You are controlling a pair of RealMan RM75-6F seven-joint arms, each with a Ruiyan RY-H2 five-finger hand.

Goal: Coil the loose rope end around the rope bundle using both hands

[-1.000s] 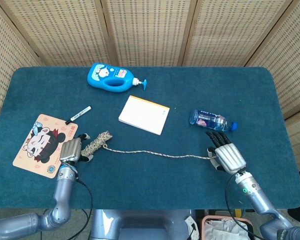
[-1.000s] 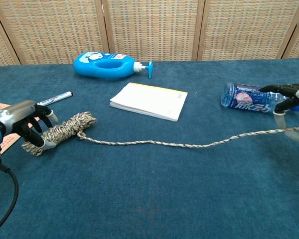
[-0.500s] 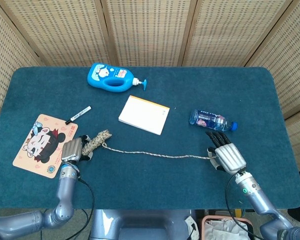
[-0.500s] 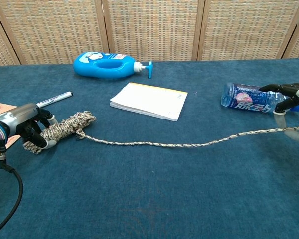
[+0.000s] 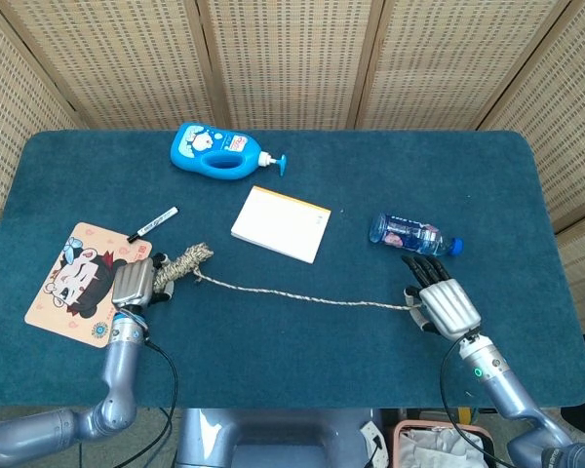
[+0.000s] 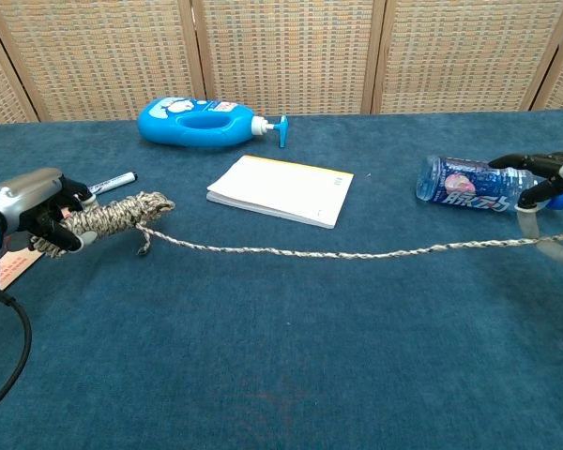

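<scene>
Gripping the rope bundle (image 6: 108, 215) in your left hand (image 5: 134, 283), you have it at the left side of the blue table (image 5: 273, 380), right beside the cartoon mat (image 5: 78, 281), with the bundle's free tip pointing toward the notepad (image 5: 281, 223). In the chest view the bundle looks raised just off the cloth. From it the loose rope end (image 5: 302, 297) runs nearly straight across to your right hand (image 5: 442, 302), whose thumb and a finger pinch it while the other fingers stretch toward the water bottle (image 5: 413, 234). A marker (image 5: 153, 223) lies just behind the bundle, and a blue pump bottle (image 5: 219, 151) lies on its side near the far edge.
</scene>
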